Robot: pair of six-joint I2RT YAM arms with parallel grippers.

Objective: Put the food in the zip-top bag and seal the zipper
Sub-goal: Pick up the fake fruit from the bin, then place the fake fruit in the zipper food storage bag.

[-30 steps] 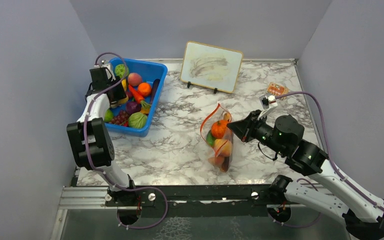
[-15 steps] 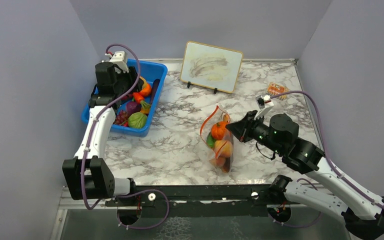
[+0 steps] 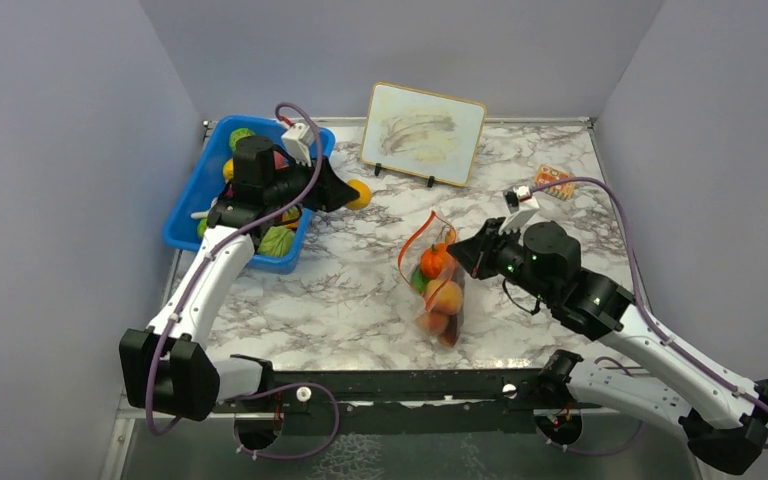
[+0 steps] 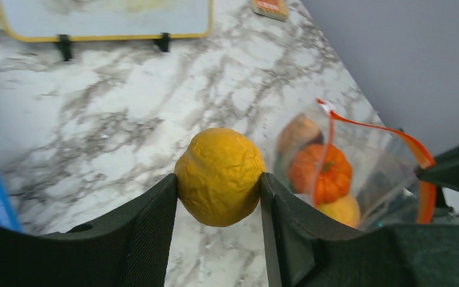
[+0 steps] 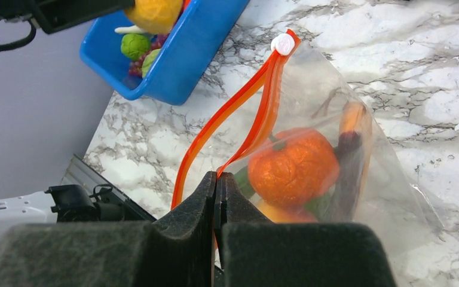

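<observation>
A wrinkled yellow toy fruit point(image 4: 219, 176) sits pinched between the black fingers of my left gripper point(image 3: 352, 194), in the air just right of the blue bin point(image 3: 188, 208). The clear zip-top bag point(image 3: 436, 285) lies mid-table with its mouth held open; an orange piece point(image 5: 293, 167), a peach-coloured one point(image 3: 446, 297) and other food show inside. Its orange-red zipper point(image 5: 227, 116) loops upward, the white slider tab point(image 5: 283, 43) at the far end. My right gripper point(image 5: 217, 185) is shut on one side of that strip at the bag's right edge.
The blue bin holds more toy food, such as a green cabbage point(image 3: 276, 241). A framed picture board point(image 3: 423, 120) stands on small feet at the back. A small orange packet point(image 3: 556, 180) lies at the far right. Grey walls close in the marble table point(image 3: 340, 290).
My left arm has lifted out of the blue bin and swung right with the yellow fruit, toward the bag. My right gripper has kept its hold, keeping the bag's mouth up.
</observation>
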